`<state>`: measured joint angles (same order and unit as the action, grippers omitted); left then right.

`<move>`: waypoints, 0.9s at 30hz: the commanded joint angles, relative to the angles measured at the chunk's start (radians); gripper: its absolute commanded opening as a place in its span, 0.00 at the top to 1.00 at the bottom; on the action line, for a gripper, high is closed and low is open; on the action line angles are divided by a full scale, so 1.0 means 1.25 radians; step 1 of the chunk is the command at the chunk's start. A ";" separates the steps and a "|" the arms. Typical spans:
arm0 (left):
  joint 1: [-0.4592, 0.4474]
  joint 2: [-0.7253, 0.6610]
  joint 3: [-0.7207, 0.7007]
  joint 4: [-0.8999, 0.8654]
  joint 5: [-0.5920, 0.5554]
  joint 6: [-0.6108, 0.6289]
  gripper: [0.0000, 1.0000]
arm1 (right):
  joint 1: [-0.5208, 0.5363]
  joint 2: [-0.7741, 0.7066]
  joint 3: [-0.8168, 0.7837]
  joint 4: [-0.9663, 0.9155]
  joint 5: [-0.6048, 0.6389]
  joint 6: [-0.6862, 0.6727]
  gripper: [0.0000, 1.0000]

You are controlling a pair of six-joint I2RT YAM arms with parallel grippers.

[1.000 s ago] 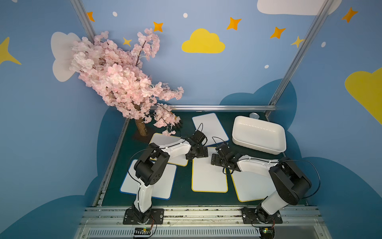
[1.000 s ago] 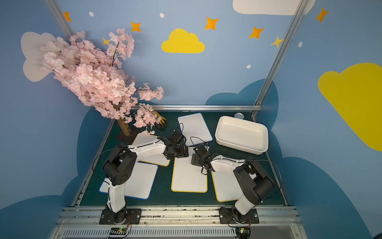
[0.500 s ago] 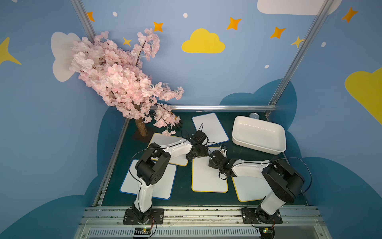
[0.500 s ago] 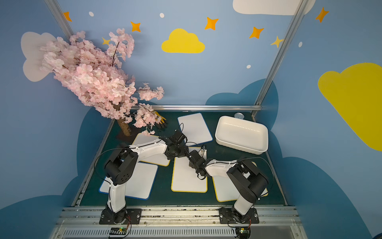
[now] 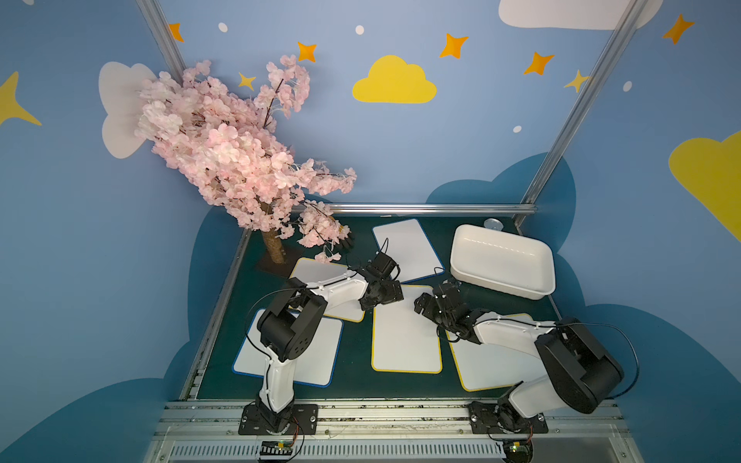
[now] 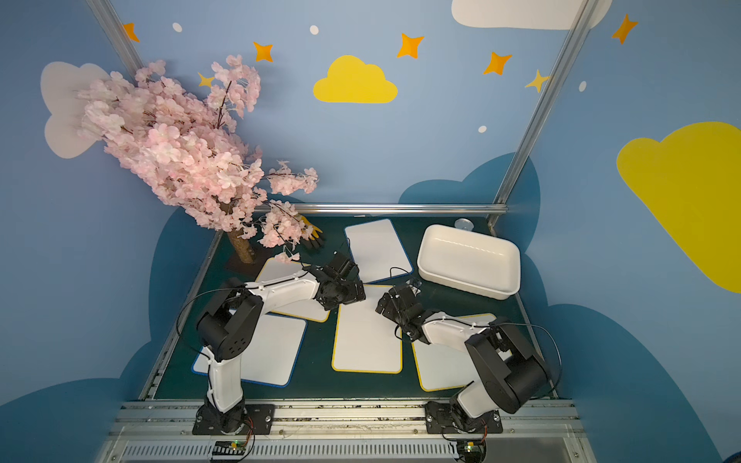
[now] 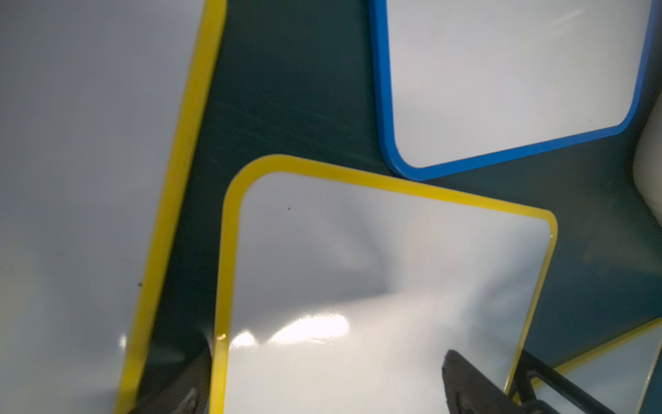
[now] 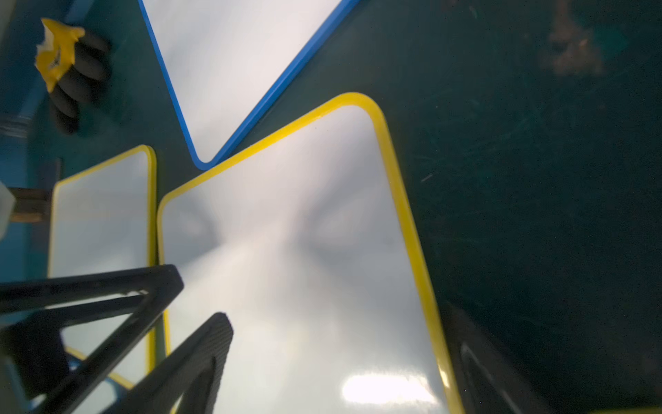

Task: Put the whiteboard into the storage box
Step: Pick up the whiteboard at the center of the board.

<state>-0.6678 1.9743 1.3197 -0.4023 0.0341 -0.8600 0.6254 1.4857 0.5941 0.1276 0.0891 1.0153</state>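
- The white rectangular plastic storage box [image 5: 501, 260] with rounded corners sits at the far right corner of the dark green table [image 5: 353, 360]. It is empty: no board is in it yet.
- The step in hand looks like the reach for a grasp. Both arms meet over the far end of the yellow-rimmed white whiteboard [image 5: 405, 336], which lies flat in the middle of the table.
- The left arm [image 5: 341, 286] has its jaws wide open and holds nothing. In the left wrist view, one finger is past the board's long edge over the table and the other is over its white face.
- The right arm [image 5: 509, 332] has its jaws spread wide too, also empty, straddling the opposite long edge.
- Next, I judge, a finger must get under the thin rim, or the board must be tipped, before the jaws can close.
- The near corner of the blue-rimmed whiteboard [image 5: 407, 250] touches this board's far edge, so lifting may drag it.
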 commanded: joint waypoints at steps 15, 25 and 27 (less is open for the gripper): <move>-0.032 0.057 -0.057 -0.002 0.209 -0.055 0.00 | -0.206 0.025 -0.150 0.047 -0.475 0.334 0.08; -0.024 0.053 -0.058 -0.007 0.207 -0.048 0.00 | -0.224 0.026 -0.170 0.144 -0.518 0.344 0.14; -0.022 0.055 -0.060 -0.006 0.206 -0.049 0.00 | -0.226 0.003 -0.170 0.125 -0.498 0.314 0.16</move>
<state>-0.6575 1.9663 1.3037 -0.3637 0.1207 -0.8837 0.3237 1.4857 0.4236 0.4271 -0.5140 1.4185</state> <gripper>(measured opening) 0.996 0.844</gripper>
